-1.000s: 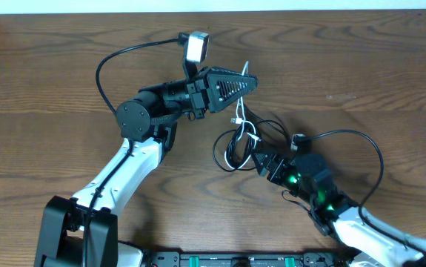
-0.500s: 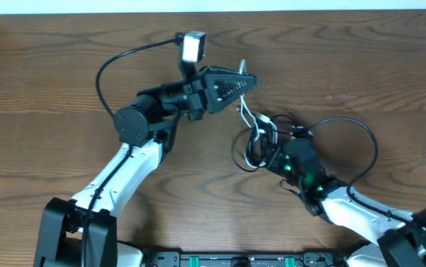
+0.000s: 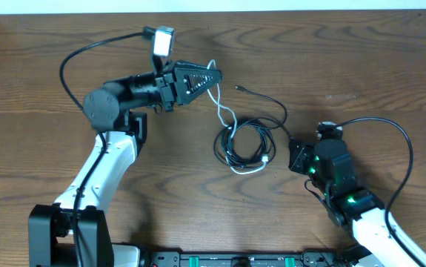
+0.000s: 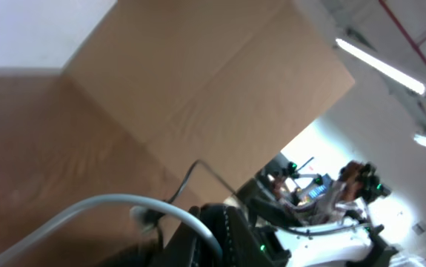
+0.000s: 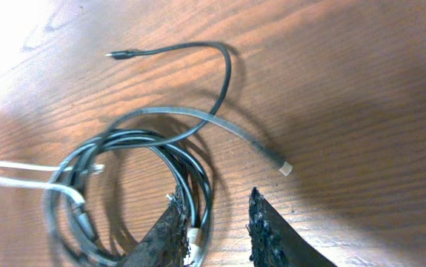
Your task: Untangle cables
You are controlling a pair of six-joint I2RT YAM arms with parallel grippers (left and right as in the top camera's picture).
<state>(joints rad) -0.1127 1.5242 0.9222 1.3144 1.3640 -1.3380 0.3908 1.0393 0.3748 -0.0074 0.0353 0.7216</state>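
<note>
Surface: Brown wood-grain tabletop point(image 3: 390, 67), with the bundle lying near its middle.
Cables: thin black cords point(image 3: 236, 135) lay coiled flat; one thin white cord point(image 3: 221, 111) ran out of the coil toward 11 o'clock.
Left pincer: my left gripper point(image 3: 214, 74) was clamped shut on the white cord's upper end.
Right pincer: my right gripper point(image 5: 214, 200), at 3 o'clock of the coil, stood slightly parted with nothing between its fingers.
Risk one: I judged that pulling the white cord with the coil unpinned could drag the whole bundle or cinch a knot.
Risk two: closing the right fingers there might have caught several black strands at once.
</note>
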